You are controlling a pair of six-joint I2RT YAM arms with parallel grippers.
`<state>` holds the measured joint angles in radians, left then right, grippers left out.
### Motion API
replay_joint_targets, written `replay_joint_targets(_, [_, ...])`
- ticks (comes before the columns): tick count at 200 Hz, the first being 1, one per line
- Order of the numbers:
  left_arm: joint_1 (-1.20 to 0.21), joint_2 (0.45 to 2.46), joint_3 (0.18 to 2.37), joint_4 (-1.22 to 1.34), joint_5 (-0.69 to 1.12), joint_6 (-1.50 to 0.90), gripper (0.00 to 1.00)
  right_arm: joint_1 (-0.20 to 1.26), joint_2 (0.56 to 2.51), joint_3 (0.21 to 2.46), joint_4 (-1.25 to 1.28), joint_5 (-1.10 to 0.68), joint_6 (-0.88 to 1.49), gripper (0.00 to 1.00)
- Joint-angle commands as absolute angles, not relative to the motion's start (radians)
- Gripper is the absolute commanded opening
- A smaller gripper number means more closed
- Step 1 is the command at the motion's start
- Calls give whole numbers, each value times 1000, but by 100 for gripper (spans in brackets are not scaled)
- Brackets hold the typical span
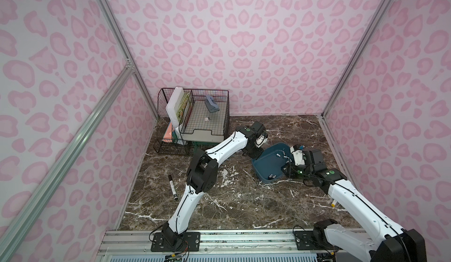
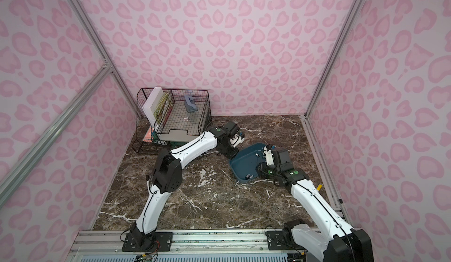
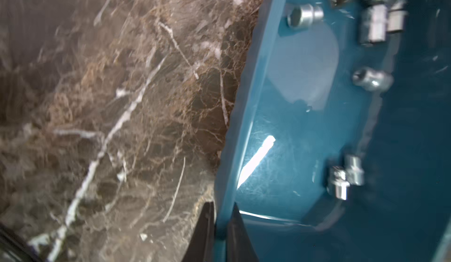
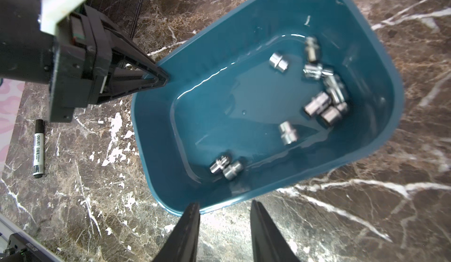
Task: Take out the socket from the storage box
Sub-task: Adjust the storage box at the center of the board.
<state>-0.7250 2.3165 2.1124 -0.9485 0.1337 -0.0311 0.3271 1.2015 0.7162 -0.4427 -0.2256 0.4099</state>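
Teal storage box (image 2: 244,166) on marble tabletop (image 2: 207,199); sockets (image 2: 249,176) inside; left claw (image 2: 233,157) at rim; wire rack (image 2: 180,116) behind.

Both top views look steeply down from high above the near edge of the table (image 1: 231,199), taking in all of it, with the storage box (image 1: 267,166) right of centre. The left wrist view skims its wall from very close. The right wrist view looks down into it from nearby. All four share its sockets (image 4: 317,107).
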Motion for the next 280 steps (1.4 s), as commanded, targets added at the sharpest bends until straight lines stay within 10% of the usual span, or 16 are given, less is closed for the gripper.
replay_joint_targets(1, [-726,2285,2106,-1044,124,-157,6,327,1193,736,-450,-242,408,40])
replay_joint_targets(159, [-719,2254,2186,-1514,213,-555,0,328,1242,828,-467,-336,394,41])
replay_joint_targets(280, [-761,1949,1584,-849,-109,-782,0,435,1507,915,-289,-246,289,39])
